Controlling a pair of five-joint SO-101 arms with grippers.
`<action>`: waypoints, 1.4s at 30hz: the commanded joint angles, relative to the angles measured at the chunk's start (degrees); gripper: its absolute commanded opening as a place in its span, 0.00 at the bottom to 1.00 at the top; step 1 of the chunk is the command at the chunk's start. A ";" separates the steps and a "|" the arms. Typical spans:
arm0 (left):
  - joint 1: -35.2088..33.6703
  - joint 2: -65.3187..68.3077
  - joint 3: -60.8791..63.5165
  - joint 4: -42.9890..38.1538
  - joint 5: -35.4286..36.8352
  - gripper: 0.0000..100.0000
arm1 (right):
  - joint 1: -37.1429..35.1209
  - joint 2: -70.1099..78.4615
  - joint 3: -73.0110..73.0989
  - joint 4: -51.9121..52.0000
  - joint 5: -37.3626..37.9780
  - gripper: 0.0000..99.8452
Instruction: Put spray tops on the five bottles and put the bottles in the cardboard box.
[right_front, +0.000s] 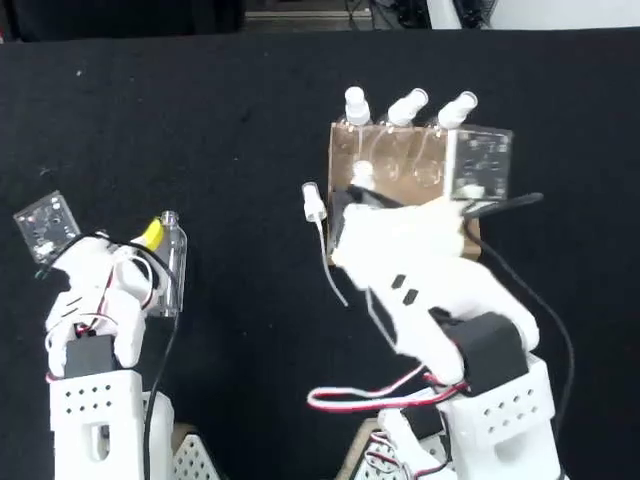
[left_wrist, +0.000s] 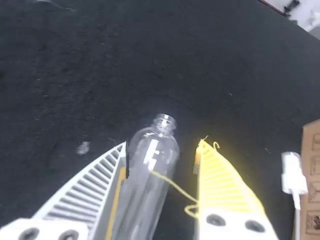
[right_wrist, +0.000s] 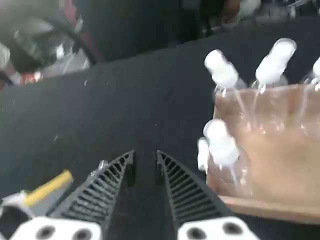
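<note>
cardboard box (right_front: 482, 160) right: 4 capped bottles (right_front: 408, 105) | 1 loose spray top (right_front: 313, 203) beside | left gripper (left_wrist: 162, 145) round 1 bare bottle (left_wrist: 150, 172), grip unclear | right gripper (right_wrist: 145, 155) ajar, empty

Brown cardboard box (right_front: 338, 160): open-topped, flat on the table. Four clear plastic bottles (right_front: 405, 150) lie in it, each fitted with a white spray top. Three tops (right_front: 407, 105) project side by side past the far rim; the fourth (right_front: 362, 177) sits inside, near the left wall. One loose white spray top (right_front: 313, 203), dip tube attached, lies just beside that wall. The fifth clear bottle (right_front: 172, 265), uncapped, lies well apart between the left gripper (left_wrist: 162, 146) fingers, neck pointing away.
</note>
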 joint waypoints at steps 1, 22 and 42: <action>-3.03 0.26 -3.30 1.58 -1.76 0.22 | -4.92 -0.04 3.30 -1.58 5.10 0.09; -7.34 53.10 -35.30 12.31 -9.49 0.21 | -15.56 -0.48 32.92 -22.51 20.04 0.10; 3.65 66.46 -44.35 24.53 -15.74 0.21 | -15.38 -0.22 35.74 -26.11 20.13 0.10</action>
